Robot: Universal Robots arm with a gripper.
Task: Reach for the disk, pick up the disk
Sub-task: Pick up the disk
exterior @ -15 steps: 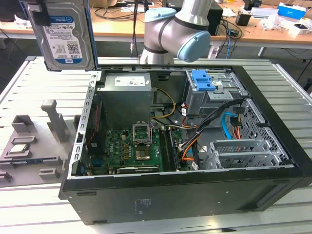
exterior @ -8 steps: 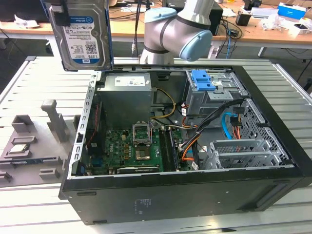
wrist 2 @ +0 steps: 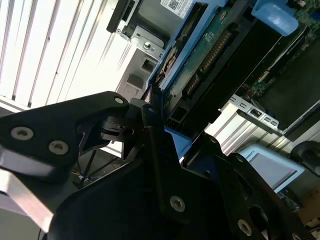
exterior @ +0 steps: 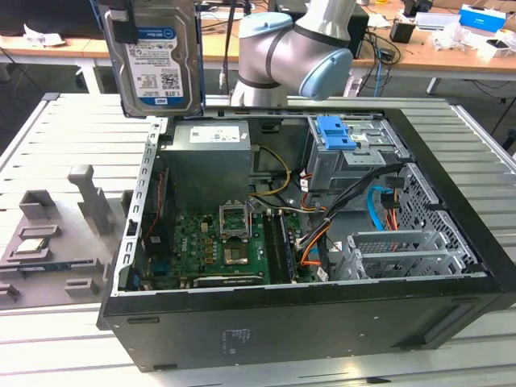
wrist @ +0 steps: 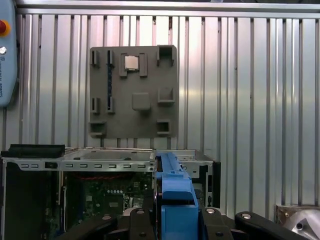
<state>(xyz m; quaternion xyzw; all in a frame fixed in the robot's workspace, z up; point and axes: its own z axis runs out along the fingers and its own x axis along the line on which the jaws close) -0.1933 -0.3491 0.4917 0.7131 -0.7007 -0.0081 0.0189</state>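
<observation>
Disk (exterior: 157, 60) hangs high above the open computer case (exterior: 322, 322), gripper (wrist: 177, 222) clamped on its blue frame; slatted metal table (exterior: 72, 137) lies beneath the case (cluttered desks (exterior: 419, 52) behind it).

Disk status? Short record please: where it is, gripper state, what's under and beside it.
disk: the disk is in the air, upright, label side facing the exterior camera
gripper: the gripper is shut on the disk, clamped across its blue frame
below: open computer case, motherboard exposed
beside case: grey fixture tray holding a processor chip, on the exterior view's left
task state: disk picked up
</observation>
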